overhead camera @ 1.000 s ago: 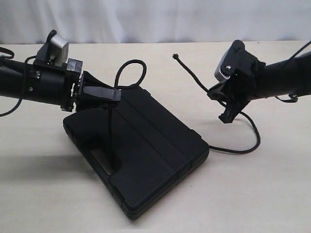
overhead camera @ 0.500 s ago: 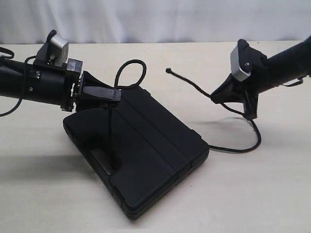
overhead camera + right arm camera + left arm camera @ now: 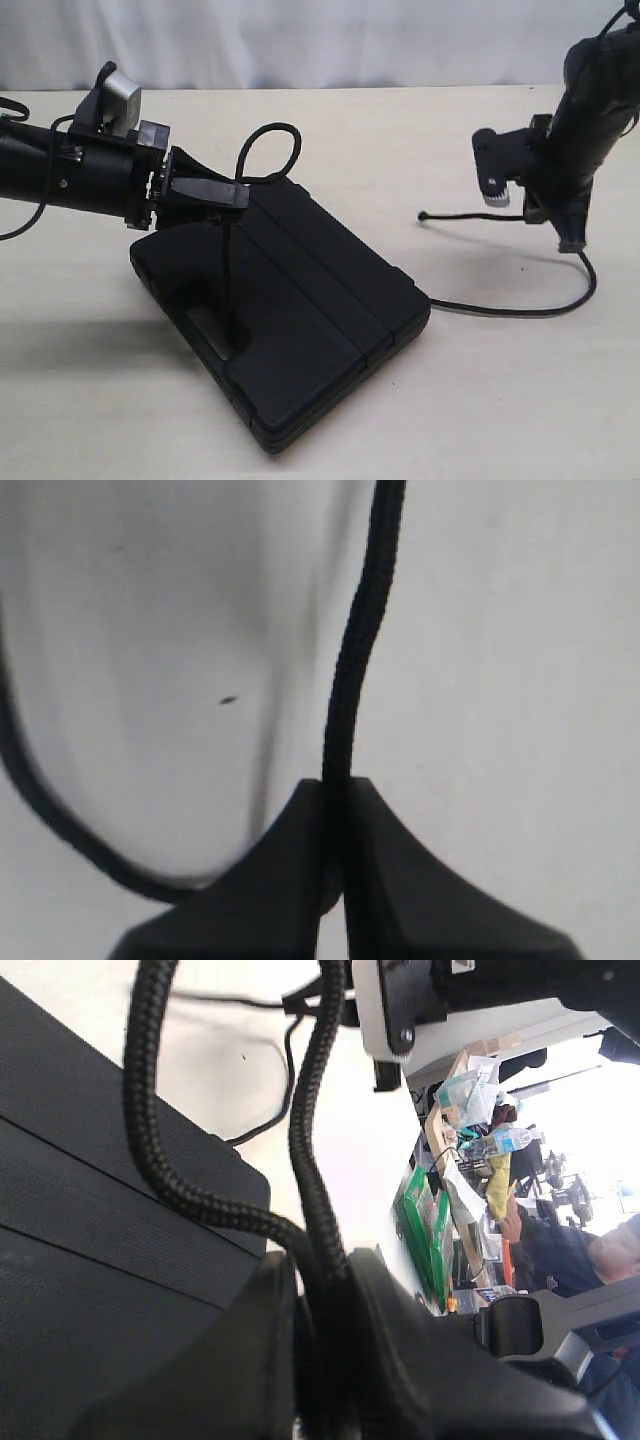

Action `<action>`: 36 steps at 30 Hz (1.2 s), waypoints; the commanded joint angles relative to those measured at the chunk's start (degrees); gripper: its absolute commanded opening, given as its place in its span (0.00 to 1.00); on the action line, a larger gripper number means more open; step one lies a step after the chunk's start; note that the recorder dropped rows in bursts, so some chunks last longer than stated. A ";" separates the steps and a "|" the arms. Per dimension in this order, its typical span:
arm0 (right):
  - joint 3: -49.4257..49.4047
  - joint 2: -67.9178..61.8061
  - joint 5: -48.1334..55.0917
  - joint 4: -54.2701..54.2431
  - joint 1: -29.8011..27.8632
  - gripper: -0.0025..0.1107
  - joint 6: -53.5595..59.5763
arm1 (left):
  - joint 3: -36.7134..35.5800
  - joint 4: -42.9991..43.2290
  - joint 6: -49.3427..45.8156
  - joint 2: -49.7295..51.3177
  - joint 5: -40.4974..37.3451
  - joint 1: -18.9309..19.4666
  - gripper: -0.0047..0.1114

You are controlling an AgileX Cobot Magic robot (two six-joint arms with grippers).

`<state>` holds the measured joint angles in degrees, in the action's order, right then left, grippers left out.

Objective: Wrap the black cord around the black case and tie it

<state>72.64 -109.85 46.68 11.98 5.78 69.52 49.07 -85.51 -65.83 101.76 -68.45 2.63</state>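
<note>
Tying step. Left hand [image 3: 218, 193] pinched black cord [image 3: 296, 143] loop beside black case [image 3: 320, 290]; right hand [image 3: 570, 235] pinched tail. Next: likely thread loop.

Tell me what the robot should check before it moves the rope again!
1. Left claw gripping the black cord: ok, two strands are pinched between its fingers.
2. Right claw gripping the cord: ok, shut on one strand.
3. Cord through the handle slot of the black case: ok, a strand drops into it.
4. Cord passing under the case: cannot tell, the underside is hidden.
5. Knot tied: not ok, the knotted tip sticks out loose beside the right claw.
</note>
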 commanded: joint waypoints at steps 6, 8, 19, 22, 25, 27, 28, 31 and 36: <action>0.34 1.74 -17.93 -67.74 -1.68 0.06 49.36 | 0.39 -0.64 -0.12 -0.76 -1.51 -0.04 0.04; 0.34 1.22 -14.92 -74.37 -1.97 0.06 51.73 | 0.39 -0.50 -0.12 -0.76 -1.51 -0.04 0.04; 0.34 0.79 2.47 -28.61 -8.25 0.06 25.65 | 0.39 -0.60 -0.12 -0.76 -1.51 -0.04 0.04; 0.34 0.92 6.70 10.30 -8.25 0.06 -15.67 | 0.39 -0.70 -0.12 -0.76 -1.51 -0.04 0.04; 0.34 3.07 2.37 23.53 -8.49 0.06 -31.32 | 0.39 -0.70 -0.12 -0.76 -1.51 -0.04 0.04; 0.34 4.99 -7.34 21.34 -8.94 0.06 -34.80 | 0.39 -0.70 -0.12 -0.76 -1.51 -0.04 0.04; 0.34 5.48 -13.18 18.90 -8.94 0.06 -34.74 | 0.39 -0.70 -0.12 -0.76 -1.51 -0.04 0.04; 0.24 6.86 -28.39 6.24 -8.51 0.06 -26.14 | 0.39 -0.70 0.00 -0.76 -1.51 -0.04 0.04; 0.24 6.98 -33.96 -30.12 -2.44 0.06 14.47 | 0.39 -0.70 0.00 -0.76 -1.51 -0.04 0.04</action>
<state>72.78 -103.23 15.00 0.88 0.40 63.95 49.07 -85.05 -65.83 101.75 -68.46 2.63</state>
